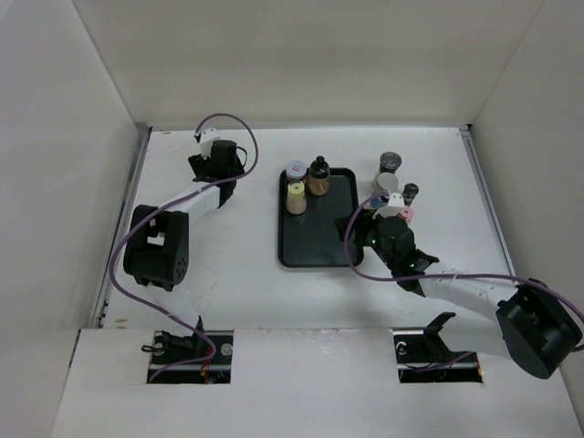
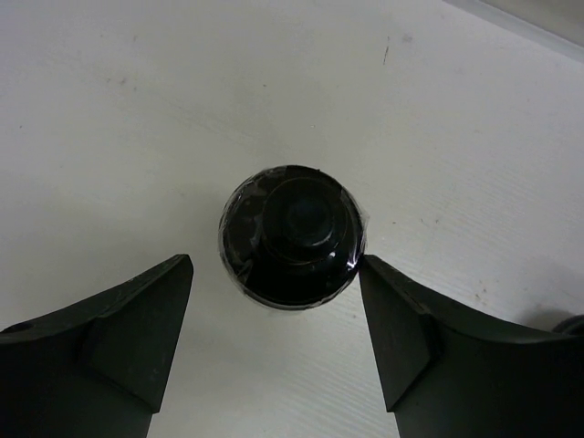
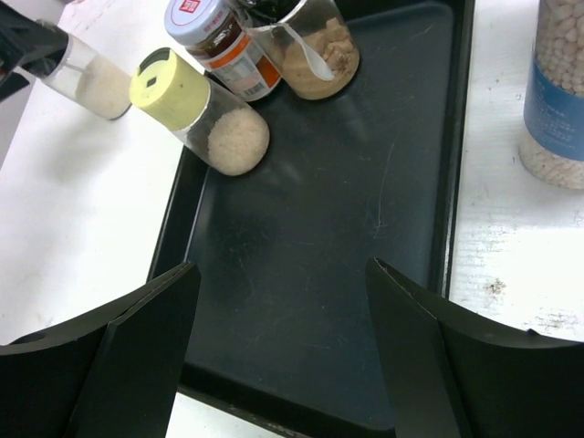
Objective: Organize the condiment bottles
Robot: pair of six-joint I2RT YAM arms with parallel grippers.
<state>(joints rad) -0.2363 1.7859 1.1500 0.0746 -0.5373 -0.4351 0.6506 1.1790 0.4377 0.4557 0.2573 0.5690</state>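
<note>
Dark blk-cap bottle (image 2: 292,237): far-left on table (image 1: 237,265), between L gripper (image 2: 276,260) jaws, apart, not clamped. Tray (image 1: 310,242) ctr: lilac-lid jar (image 1: 295,170), cream bottle (image 1: 296,198), brown bottle (image 1: 318,178) at far end. R gripper (image 3: 283,265): jaws apart, empty, above tray. Grey-lid jar (image 1: 391,162), pink-cap bottle (image 1: 407,215): right of tray.

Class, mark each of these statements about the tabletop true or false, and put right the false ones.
1. Three bottles stand on the black tray. True.
2. The left gripper hangs over the tray. False: it is over the white table, its fingers on either side of a black-capped bottle.
3. The right gripper is open and holds nothing. True.
4. The blue-labelled bottle stands on the tray. False: it stands on the table beside the tray.
</note>
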